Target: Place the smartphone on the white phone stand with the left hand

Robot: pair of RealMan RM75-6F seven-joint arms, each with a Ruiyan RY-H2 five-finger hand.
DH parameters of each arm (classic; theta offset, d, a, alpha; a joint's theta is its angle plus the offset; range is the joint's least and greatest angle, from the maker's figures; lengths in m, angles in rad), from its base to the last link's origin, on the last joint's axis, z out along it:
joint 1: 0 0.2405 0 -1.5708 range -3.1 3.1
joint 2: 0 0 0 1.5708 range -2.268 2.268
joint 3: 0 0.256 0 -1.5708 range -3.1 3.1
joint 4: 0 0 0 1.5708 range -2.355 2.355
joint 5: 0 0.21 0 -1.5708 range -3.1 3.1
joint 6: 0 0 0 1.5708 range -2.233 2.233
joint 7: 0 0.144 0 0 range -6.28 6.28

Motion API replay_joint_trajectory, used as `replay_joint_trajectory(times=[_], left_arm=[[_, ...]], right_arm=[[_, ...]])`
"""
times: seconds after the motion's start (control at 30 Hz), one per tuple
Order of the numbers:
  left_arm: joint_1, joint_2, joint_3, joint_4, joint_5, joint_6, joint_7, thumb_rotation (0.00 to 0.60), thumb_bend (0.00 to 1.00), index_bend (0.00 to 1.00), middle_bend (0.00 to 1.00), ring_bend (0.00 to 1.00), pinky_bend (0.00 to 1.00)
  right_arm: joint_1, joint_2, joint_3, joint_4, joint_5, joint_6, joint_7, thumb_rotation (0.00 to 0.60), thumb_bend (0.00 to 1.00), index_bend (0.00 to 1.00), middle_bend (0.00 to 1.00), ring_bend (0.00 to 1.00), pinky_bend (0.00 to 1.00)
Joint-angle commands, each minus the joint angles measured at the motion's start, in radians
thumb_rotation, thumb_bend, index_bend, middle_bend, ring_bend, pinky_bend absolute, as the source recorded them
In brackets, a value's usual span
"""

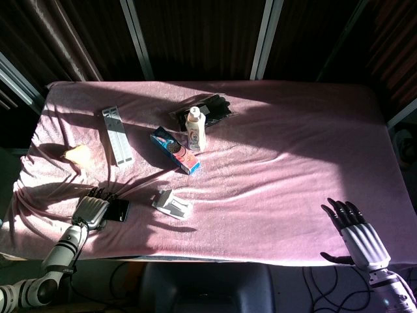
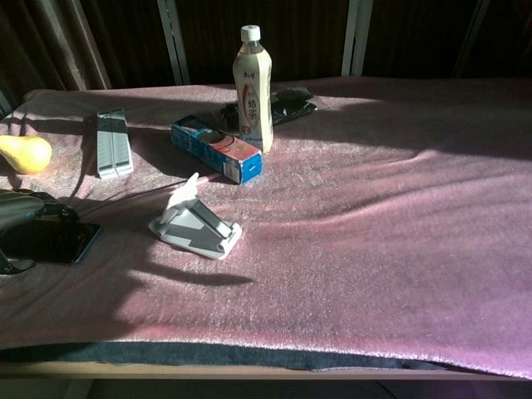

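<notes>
The dark smartphone (image 1: 118,210) (image 2: 51,241) lies flat on the pink cloth near the front left corner. My left hand (image 1: 90,210) (image 2: 20,211) covers its left end, with fingers over the far edge and the thumb at the near edge, gripping it across its width. The white phone stand (image 1: 172,204) (image 2: 196,225) sits just right of the phone, a short gap away and with nothing on it. My right hand (image 1: 355,228) hovers at the table's front right edge, palm down with fingers spread, holding nothing. The chest view does not show it.
Behind the stand lie a blue box (image 1: 176,150) (image 2: 216,150) and an upright milk-tea bottle (image 1: 196,128) (image 2: 253,87) beside a black packet (image 1: 208,109) (image 2: 287,104). A grey-white folded bar (image 1: 117,135) (image 2: 112,142) and a yellow fruit (image 1: 77,154) (image 2: 25,154) sit at the left.
</notes>
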Motion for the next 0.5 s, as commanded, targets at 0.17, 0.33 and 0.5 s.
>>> replay_joint_trajectory(times=[0.17, 0.33, 0.5], left_arm=[[-0.007, -0.001, 0.006, 0.001, -0.009, 0.002, -0.003, 0.6, 0.36, 0.21, 0.23, 0.01, 0.0], [-0.009, 0.004, 0.012, -0.006, -0.014, 0.013, -0.001, 0.6, 0.36, 0.24, 0.27, 0.03, 0.0], [-0.015, 0.003, 0.018, 0.002, -0.03, 0.006, 0.001, 0.6, 0.36, 0.33, 0.38, 0.08, 0.0]], right_arm=[[0.002, -0.002, -0.001, -0.001, -0.005, -0.001, 0.0, 0.6, 0.11, 0.0, 0.0, 0.0, 0.0], [0.003, -0.004, -0.002, -0.001, -0.007, -0.004, -0.008, 0.6, 0.11, 0.0, 0.0, 0.0, 0.0], [0.0, -0.003, -0.003, -0.002, -0.007, 0.0, -0.007, 0.6, 0.11, 0.0, 0.0, 0.0, 0.0]])
